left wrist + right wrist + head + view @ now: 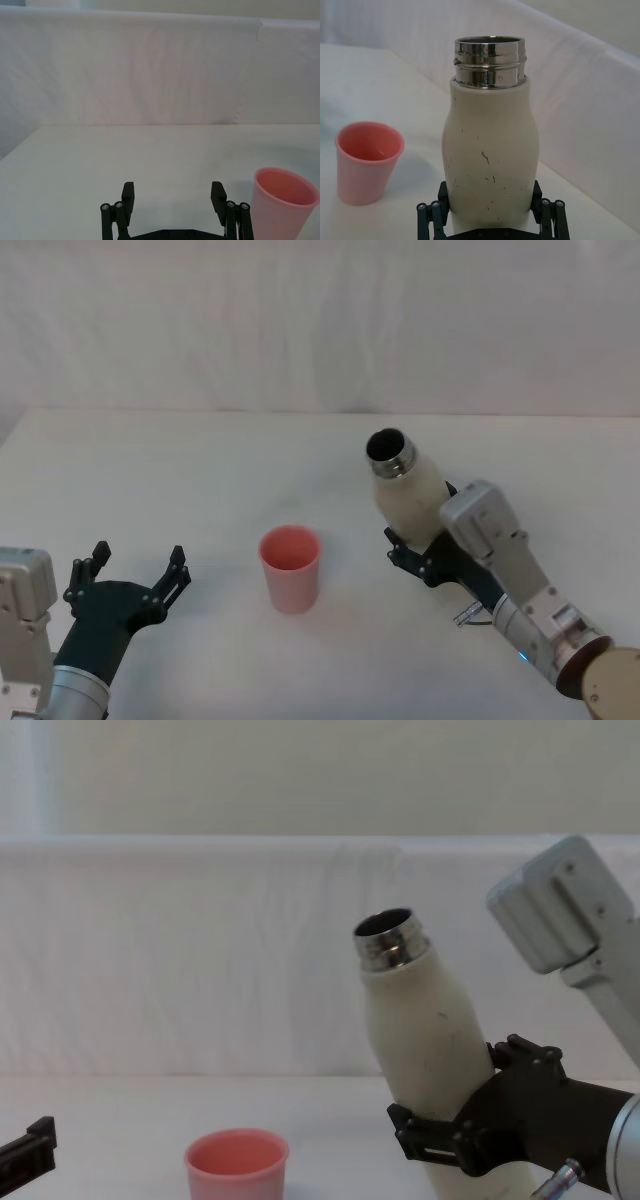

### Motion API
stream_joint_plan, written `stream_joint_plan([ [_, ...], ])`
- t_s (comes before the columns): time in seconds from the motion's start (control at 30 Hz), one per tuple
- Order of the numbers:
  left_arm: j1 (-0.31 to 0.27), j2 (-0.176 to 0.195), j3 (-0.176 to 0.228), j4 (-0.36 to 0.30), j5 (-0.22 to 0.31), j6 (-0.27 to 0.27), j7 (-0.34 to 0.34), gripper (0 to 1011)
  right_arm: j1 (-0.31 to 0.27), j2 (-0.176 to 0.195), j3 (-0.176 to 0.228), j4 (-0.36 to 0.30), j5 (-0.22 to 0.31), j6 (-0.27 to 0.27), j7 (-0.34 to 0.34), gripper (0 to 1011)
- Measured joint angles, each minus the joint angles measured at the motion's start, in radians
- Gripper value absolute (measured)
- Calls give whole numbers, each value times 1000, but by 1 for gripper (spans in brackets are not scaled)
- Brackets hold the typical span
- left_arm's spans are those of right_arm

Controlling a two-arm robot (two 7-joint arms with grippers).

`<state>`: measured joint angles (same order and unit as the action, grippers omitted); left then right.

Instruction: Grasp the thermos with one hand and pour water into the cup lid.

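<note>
The cream-white thermos (407,491) is held off the table, its open steel neck (489,61) tilted slightly toward the left. My right gripper (418,552) is shut on the thermos's lower body (440,1050), with a finger (432,215) on each side. The pink cup lid (290,567) stands upright on the table to the left of the thermos, apart from it; a little liquid glints at its bottom (369,151). My left gripper (140,578) rests open near the table's front left, with the cup lid (281,202) to its right and nothing between its fingers (127,196).
The white table (200,470) runs back to a white cloth backdrop (320,320). Bare tabletop lies between the left gripper and the cup lid and behind both objects.
</note>
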<state>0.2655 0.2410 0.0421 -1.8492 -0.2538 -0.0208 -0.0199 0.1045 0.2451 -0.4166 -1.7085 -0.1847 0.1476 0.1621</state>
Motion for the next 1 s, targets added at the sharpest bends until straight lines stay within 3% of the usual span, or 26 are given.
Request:
stream_joint_plan([
  [0.57,0,0,0,0,0,0,0,1001,54,6,-67,30,-242,38,-19,957],
  [1.0,0,0,0,0,0,0,0,1001,93,-13,-94,78,-357,59,-4,957],
])
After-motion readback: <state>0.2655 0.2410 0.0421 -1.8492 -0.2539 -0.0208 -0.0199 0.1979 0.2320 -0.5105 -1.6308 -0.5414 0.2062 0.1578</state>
